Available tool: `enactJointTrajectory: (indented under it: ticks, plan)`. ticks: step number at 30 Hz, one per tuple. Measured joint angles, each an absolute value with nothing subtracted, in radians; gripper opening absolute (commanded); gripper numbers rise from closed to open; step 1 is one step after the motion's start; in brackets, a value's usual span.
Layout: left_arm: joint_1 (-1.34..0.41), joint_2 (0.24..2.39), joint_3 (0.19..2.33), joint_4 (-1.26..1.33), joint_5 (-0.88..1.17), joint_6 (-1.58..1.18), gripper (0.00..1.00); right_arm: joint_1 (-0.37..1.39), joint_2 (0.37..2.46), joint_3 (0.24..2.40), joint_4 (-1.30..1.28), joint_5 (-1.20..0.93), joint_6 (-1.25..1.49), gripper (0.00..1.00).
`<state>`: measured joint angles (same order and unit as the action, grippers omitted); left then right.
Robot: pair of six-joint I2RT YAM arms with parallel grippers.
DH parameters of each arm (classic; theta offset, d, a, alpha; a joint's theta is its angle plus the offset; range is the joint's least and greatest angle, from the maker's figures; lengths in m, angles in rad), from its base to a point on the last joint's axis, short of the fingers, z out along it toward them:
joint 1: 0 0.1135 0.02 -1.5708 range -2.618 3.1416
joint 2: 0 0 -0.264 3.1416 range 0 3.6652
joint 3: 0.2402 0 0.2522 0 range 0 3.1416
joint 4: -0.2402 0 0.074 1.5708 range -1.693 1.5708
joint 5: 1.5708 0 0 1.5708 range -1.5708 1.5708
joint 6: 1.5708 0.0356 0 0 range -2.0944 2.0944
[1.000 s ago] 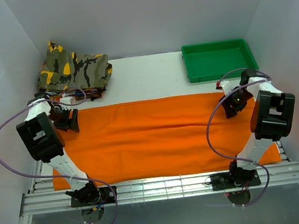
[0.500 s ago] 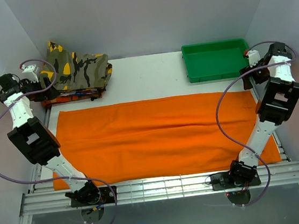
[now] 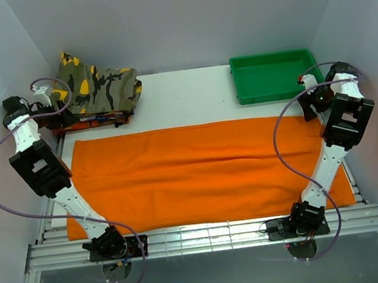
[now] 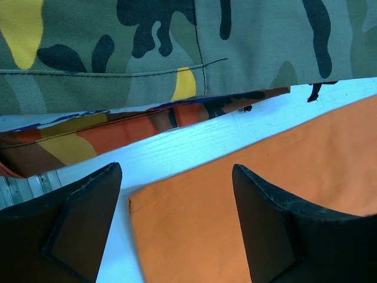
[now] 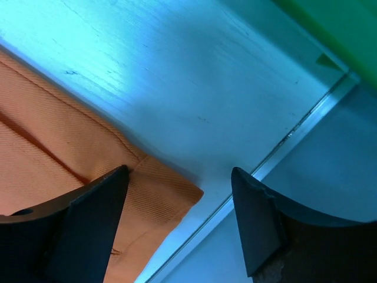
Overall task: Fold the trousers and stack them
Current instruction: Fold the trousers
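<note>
white tabletop (image 3: 184, 97) is covered mid-frame by the orange trousers (image 3: 206, 173), spread flat, while the left gripper (image 4: 175, 177) and right gripper (image 5: 178, 177) are held released and empty above their upper-left and upper-right corners.

The left arm (image 3: 38, 165) and right arm (image 3: 346, 122) stretch outward, left pincer (image 4: 177, 172) and right pincer (image 5: 179, 174) both spread apart.
</note>
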<state>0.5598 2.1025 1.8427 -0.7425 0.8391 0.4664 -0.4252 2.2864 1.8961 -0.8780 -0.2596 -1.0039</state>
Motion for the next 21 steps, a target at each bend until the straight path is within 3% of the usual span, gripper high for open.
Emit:
enactJointTrajectory:
  ticks: [7,10,11,13,21]
  plan:
    - [0.568,2.122,1.881,-0.764,0.833,0.485,0.83,-0.419,2.292,1.893,-0.907,-0.289,-1.046,0.52]
    - [0.568,2.131,1.91,-0.778,0.819,0.497,0.83,-0.418,2.292,1.889,-0.925,-0.304,-1.058,0.3]
    - [0.568,2.139,1.926,-0.785,0.814,0.502,0.84,-0.417,2.292,1.889,-0.933,-0.309,-1.06,0.18]
    - [0.567,2.167,1.965,-0.796,0.799,0.515,0.83,-0.416,2.292,1.889,-0.945,-0.316,-1.063,0.08]
    - [0.566,2.308,2.079,-0.844,0.731,0.574,0.75,-0.417,2.288,1.889,-0.945,-0.318,-1.063,0.08]
